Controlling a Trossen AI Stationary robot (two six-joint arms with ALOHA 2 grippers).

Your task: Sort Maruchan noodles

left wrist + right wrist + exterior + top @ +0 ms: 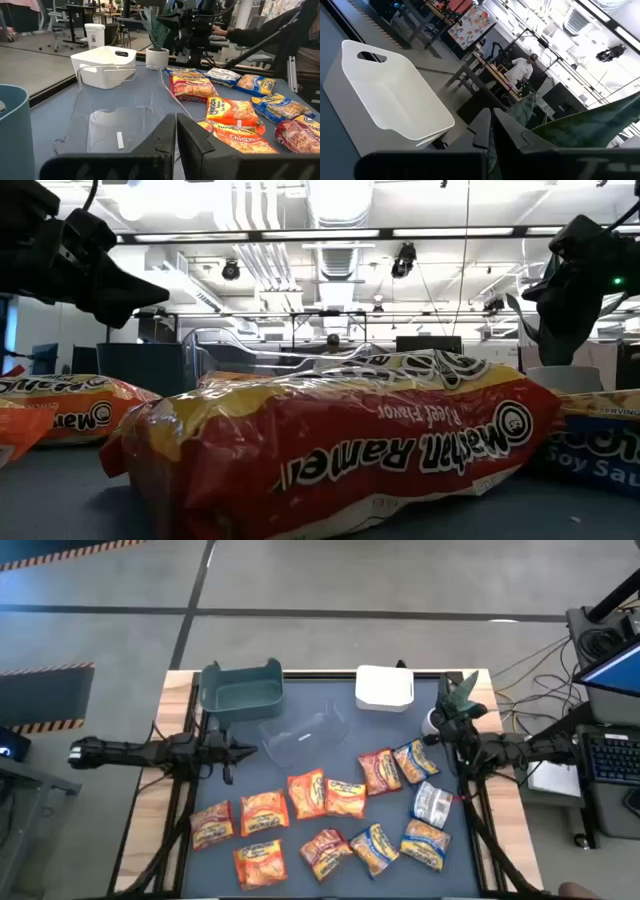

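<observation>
Maruchan noodles lie loose in front of the clear bin, unsorted. Left gripper beside that bin and right gripper both closed, empty, apparently parked before sorting.

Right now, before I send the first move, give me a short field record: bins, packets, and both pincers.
bins: teal bin, clear bin and white bin along the far side of the table; no packets seen inside them
noodle packets: ramen packets lie loose on the blue mat nearer the front, about a dozen, unsorted
left pincer: shut, empty, beside the clear bin
right pincer: shut, empty, near the small potted plant
task progress: sorting not yet begun
</observation>
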